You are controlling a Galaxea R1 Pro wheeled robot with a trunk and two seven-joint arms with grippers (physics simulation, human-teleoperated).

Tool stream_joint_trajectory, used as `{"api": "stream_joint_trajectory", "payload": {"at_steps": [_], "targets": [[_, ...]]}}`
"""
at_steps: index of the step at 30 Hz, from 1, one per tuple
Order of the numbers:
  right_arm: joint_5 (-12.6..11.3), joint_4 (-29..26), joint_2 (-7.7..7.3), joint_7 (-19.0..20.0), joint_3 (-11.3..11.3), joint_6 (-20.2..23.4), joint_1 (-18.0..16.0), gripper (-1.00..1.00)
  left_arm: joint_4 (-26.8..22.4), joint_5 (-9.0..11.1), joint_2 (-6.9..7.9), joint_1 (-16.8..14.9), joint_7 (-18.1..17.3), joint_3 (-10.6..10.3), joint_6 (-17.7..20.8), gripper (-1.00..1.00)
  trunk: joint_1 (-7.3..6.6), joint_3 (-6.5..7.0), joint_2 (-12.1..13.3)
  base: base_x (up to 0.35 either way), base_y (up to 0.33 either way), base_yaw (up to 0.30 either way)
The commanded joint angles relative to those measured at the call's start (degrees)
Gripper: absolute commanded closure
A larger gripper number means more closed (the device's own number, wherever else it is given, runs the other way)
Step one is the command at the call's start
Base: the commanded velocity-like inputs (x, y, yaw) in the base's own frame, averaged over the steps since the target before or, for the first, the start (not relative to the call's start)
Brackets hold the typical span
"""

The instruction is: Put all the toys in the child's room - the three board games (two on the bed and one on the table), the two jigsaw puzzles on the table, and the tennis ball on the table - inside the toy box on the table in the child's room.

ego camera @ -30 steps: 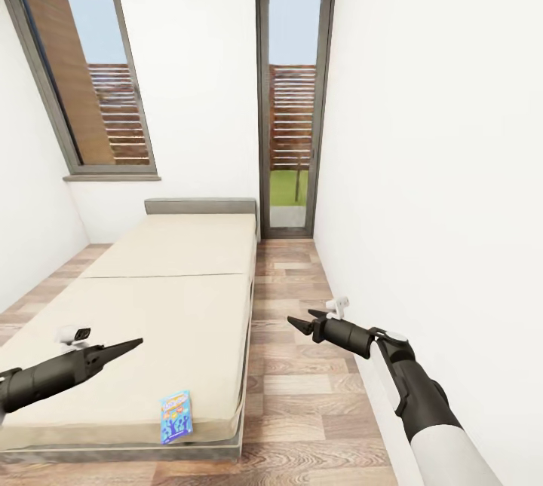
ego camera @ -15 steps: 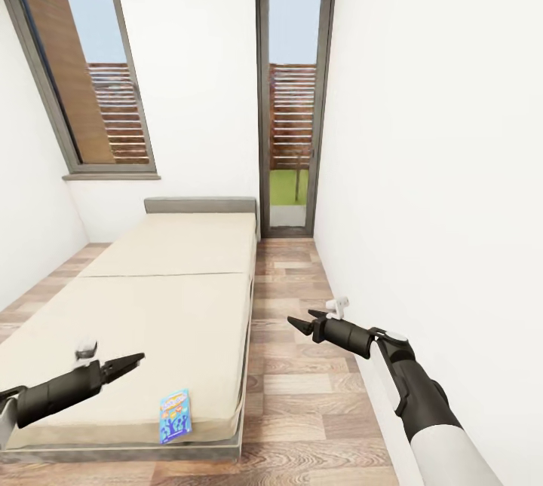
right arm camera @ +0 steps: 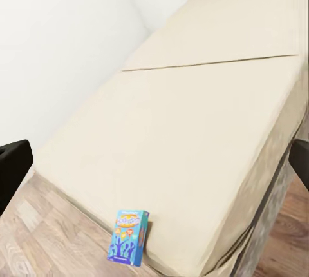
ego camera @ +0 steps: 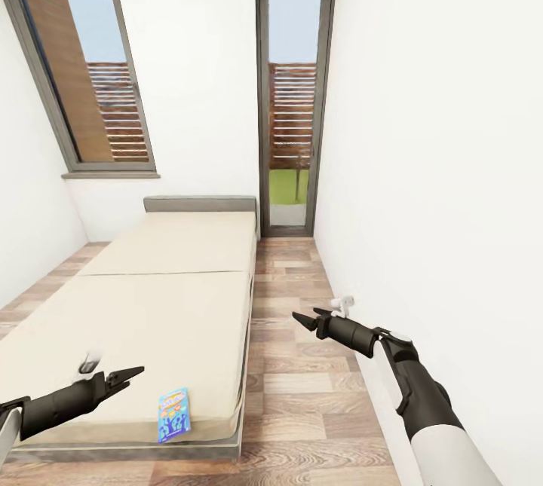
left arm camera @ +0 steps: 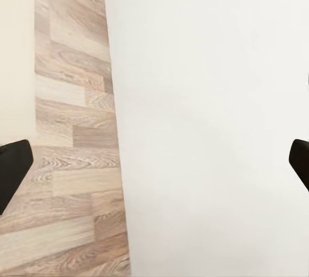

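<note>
One board game (ego camera: 173, 415), a blue box with cartoon figures, lies flat on the beige bed (ego camera: 151, 298) at its near right corner. My left gripper (ego camera: 130, 378) hovers open just left of the box, low over the mattress. Over the wooden floor right of the bed, my right gripper (ego camera: 305, 316) hangs open and points toward the bed. The right wrist view looks across the mattress (right arm camera: 193, 116) with the blue board game (right arm camera: 131, 236) at its edge. The table, toy box, jigsaw puzzles and tennis ball are out of view.
A strip of wooden floor (ego camera: 294, 365) runs between the bed and the white wall (ego camera: 437, 169) on the right. A glass door (ego camera: 292, 94) stands at the far end, and a window (ego camera: 83, 71) sits to the left of the grey headboard (ego camera: 200, 204).
My left arm has dropped and drawn back toward me, closer to the mattress and the blue box. The right gripper has drifted slightly to the right.
</note>
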Motion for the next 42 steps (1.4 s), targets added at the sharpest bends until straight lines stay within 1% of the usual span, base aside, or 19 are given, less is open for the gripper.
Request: {"api": "stream_joint_trajectory", "payload": {"at_steps": [1,3,6,8,10,12,15,19,24,31,42], "targets": [[-0.3,0.0,0.11,0.1,-0.5,0.5,0.0,-1.00,0.0,0.2,0.03,0.0,0.2,0.0,0.3,-1.00,0.23,-0.26,-0.5,0.000,0.000,0.000],[-0.3,0.0,0.26,0.1,-1.7,1.2,-0.1,-1.00,0.0,0.2,-0.01,0.0,0.8,0.0,0.3,-1.00,0.67,-0.62,-1.3,0.000,0.000,0.000],[-0.3,0.0,0.40,0.0,-2.4,3.1,-0.1,-1.00,0.1,0.2,-0.10,0.0,1.0,0.1,0.2,-1.00,1.33,-1.16,-2.5,0.000,0.000,0.000],[-0.3,0.0,0.52,-0.5,-2.6,5.1,-0.1,-1.00,0.3,0.2,-0.12,0.0,1.1,0.0,0.2,-1.00,1.77,-1.52,-3.3,0.000,0.000,0.000],[-0.5,0.0,0.74,-2.3,-2.8,7.5,-0.1,-1.00,0.5,0.3,-0.08,0.0,1.2,0.0,0.2,-1.00,2.21,-1.88,-4.1,0.000,0.000,0.000],[-0.6,0.0,1.32,-4.5,-2.8,8.9,-0.2,-1.00,1.1,0.3,0.03,0.0,1.2,0.0,0.1,-1.00,2.65,-2.24,-4.9,0.000,0.000,0.000],[-0.8,0.0,2.33,-6.7,-2.9,9.6,-0.2,-1.00,2.0,0.3,0.23,-0.1,1.2,0.1,0.1,-1.00,3.31,-2.78,-6.1,0.000,0.000,0.000],[-1.0,0.0,2.78,-8.3,-2.9,9.9,-0.2,-1.00,3.2,0.3,0.39,-0.4,1.2,0.3,0.1,-1.00,4.19,-3.49,-7.7,0.000,0.000,0.000],[-1.0,0.0,2.92,-9.3,-3.0,11.1,-0.2,-1.00,4.0,0.3,0.47,-1.0,1.2,0.4,0.1,-1.00,5.28,-4.39,-9.7,0.000,0.000,0.000],[-1.1,0.0,2.96,-11.3,-3.0,12.0,-0.2,-1.00,4.1,0.3,0.45,-1.2,1.1,0.4,0.1,-1.00,6.82,-5.65,-12.5,0.000,0.000,0.000],[-1.6,0.0,3.28,-12.2,-2.9,12.1,-0.2,-1.00,4.2,0.3,0.24,-1.2,1.2,0.4,0.0,-1.00,9.24,-7.62,-16.9,0.000,0.000,0.000]]}}
